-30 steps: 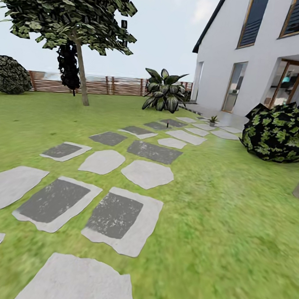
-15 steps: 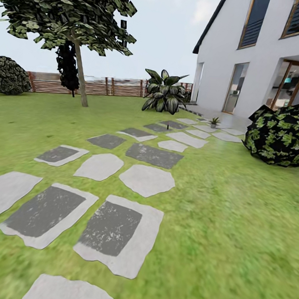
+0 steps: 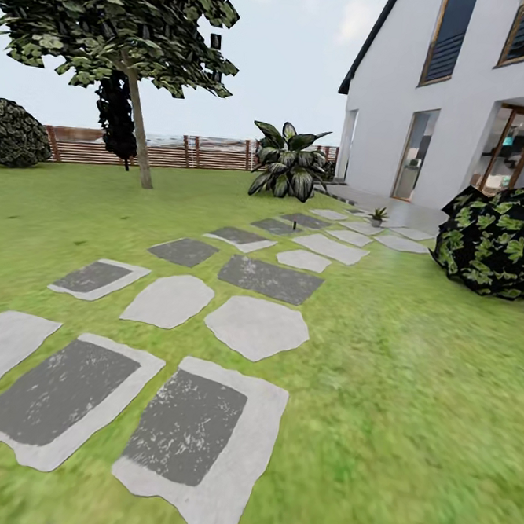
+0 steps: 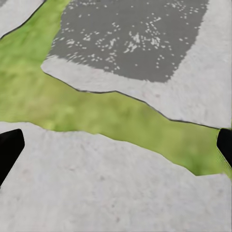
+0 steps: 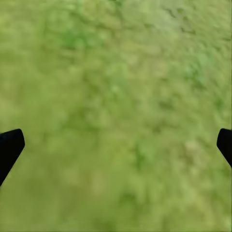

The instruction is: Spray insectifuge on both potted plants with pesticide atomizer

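The garden lawn [image 3: 409, 400] carries stepping stones [image 3: 253, 327] toward the house [image 3: 464, 97]; one potted plant [image 3: 377, 216] sits far ahead beside it; left tool [image 4: 116, 145] and right tool [image 5: 116, 145] both gape, empty.

I see one potted plant [image 3: 377, 216], small green rosette, upright, far along stepping stones [image 3: 253, 327] crossing garden lawn [image 3: 409, 400].

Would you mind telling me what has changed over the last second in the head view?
The camera has advanced along the stepping stones: the nearest slabs slid down and out of frame. The small potted plant by the house still sits far ahead. Nothing was grasped or released; both end effectors stay open, one over stone, one over grass.
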You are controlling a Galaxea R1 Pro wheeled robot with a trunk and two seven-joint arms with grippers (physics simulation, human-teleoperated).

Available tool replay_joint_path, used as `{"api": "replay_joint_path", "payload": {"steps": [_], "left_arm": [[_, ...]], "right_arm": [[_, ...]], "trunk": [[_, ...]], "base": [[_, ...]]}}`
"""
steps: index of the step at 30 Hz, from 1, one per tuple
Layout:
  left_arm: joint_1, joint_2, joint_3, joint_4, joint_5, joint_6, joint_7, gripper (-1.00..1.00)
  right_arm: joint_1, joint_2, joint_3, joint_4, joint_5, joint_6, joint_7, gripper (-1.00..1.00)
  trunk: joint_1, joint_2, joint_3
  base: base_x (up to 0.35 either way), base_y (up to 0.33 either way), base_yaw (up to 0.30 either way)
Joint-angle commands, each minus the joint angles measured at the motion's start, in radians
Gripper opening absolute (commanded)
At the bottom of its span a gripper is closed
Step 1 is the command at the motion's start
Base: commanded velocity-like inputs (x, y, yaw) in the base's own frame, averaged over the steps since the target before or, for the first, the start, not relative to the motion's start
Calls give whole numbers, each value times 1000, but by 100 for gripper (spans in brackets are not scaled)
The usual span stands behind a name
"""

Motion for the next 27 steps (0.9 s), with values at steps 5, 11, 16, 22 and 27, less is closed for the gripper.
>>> {"api": "replay_joint_path", "payload": {"steps": [5, 11, 16, 22, 27], "left_arm": [[-1, 0, 3, 1, 0, -3, -1, 100], [-1, 0, 3, 1, 0, -4, -1, 100], [0, 0, 3, 1, 0, -4, -1, 100], [-1, 0, 3, 1, 0, -4, -1, 100], [-1, 0, 3, 1, 0, -4, -1, 100]], "right_arm": [[-1, 0, 1, 1, 1, -3, -2, 100], [-1, 0, 2, 1, 1, -3, -1, 100], [-1, 0, 3, 1, 1, -3, -1, 100], [-1, 0, 3, 0, 1, -3, -1, 100], [-1, 0, 3, 0, 1, -3, -1, 100]], "trunk": [[0, 0, -1], [0, 0, -1], [0, 0, -1], [0, 0, -1], [0, 0, -1]], "base": [[339, 0, 0], [339, 0, 0], [339, 0, 0], [339, 0, 0], [339, 0, 0]]}}
